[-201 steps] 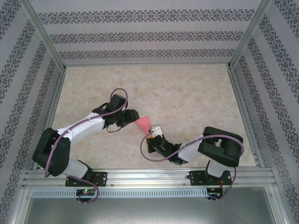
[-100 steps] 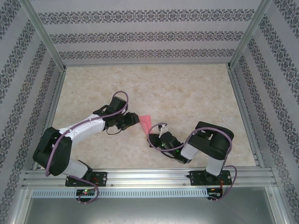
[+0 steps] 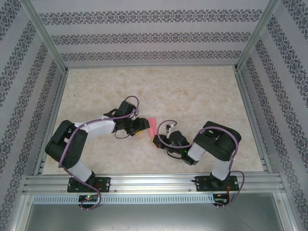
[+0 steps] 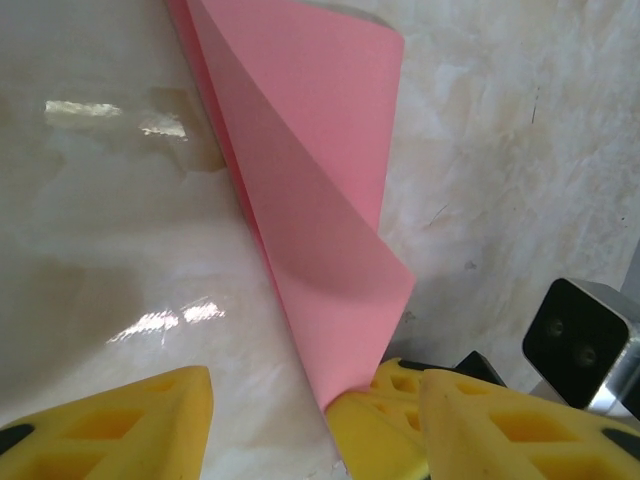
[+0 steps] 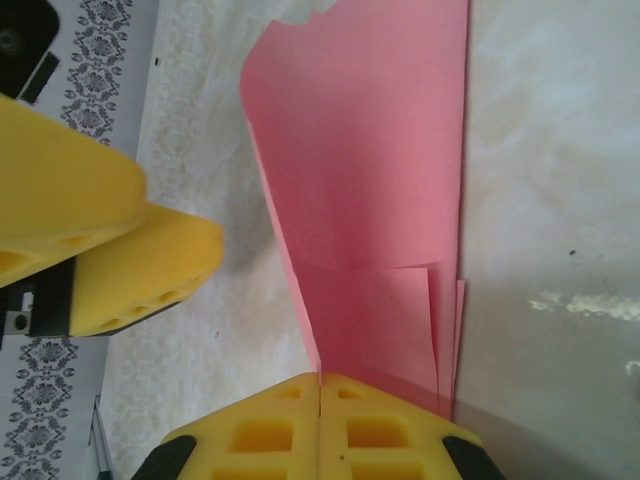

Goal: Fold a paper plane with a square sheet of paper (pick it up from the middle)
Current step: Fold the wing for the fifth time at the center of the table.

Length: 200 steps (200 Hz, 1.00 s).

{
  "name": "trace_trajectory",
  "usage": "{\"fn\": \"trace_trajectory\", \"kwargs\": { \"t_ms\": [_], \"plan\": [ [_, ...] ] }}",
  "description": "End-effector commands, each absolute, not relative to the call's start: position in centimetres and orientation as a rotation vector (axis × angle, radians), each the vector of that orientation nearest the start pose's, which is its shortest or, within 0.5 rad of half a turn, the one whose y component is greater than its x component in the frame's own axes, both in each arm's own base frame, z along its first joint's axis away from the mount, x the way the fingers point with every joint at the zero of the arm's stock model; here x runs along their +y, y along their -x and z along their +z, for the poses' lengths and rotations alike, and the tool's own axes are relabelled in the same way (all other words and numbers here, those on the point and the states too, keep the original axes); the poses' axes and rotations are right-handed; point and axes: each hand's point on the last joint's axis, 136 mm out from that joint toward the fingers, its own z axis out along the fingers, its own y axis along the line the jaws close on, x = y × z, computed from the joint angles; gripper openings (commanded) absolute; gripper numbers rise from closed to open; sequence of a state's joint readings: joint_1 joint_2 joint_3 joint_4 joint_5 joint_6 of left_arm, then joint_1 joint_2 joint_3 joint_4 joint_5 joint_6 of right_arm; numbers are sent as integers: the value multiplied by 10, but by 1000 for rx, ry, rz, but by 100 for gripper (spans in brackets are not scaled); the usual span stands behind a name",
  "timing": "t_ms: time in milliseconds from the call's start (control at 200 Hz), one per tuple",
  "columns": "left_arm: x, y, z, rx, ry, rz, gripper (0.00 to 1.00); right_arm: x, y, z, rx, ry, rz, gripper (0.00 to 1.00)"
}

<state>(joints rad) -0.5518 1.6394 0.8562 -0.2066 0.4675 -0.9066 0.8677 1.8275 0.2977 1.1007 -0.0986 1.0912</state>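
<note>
The square sheet of paper (image 3: 151,125) is folded into a narrow pink wedge with layered flaps, the paper plane shape (image 5: 370,190), and lies low over the table's middle. My right gripper (image 5: 320,385) is shut on its narrow end; it is just right of the paper (image 3: 157,137). Just left of the paper is my left gripper (image 3: 142,127), and it stands open (image 4: 310,440). Its yellow fingers (image 4: 110,430) are both left of the paper's tip (image 4: 320,250) and the right gripper's fingertips (image 4: 385,415). The left fingers (image 5: 100,220) sit beside the paper without touching it.
The beige marbled table (image 3: 192,96) is walled in by patterned panels and a metal frame (image 3: 48,43). Both arms crowd together near the front middle, cables looping over them. The right wrist's black camera (image 4: 585,335) sits close to the left fingers.
My left gripper has slid right and nearer, up against the paper. The right gripper kept its grip and its arm tucked back; the paper now looks narrower.
</note>
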Motion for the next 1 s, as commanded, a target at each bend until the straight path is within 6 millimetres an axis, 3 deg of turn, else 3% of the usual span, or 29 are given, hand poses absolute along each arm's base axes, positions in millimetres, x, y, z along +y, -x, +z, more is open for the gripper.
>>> {"fn": "trace_trajectory", "kwargs": {
  "t_ms": [0,145,285,355,575,774,994],
  "plan": [
    [-285,-293,73,2752,237,-1140,59,301,-228,22,2285,-159,1289,4],
    [-276,-295,62,2793,295,-1033,64,305,-228,23,2289,-87,1229,7],
    [-278,-299,55,2804,357,-1040,67,305,-222,17,2324,8,1116,10],
    [-279,-299,52,2819,382,-1036,68,317,-226,27,2301,62,1103,13],
    [-264,-294,41,2877,447,-905,68,315,-227,32,2270,154,961,18],
    [-265,-296,38,2895,452,-894,61,317,-220,45,2211,339,765,28],
    [-265,-298,43,2891,439,-881,42,302,-219,55,2136,508,473,37]
  ]
}}
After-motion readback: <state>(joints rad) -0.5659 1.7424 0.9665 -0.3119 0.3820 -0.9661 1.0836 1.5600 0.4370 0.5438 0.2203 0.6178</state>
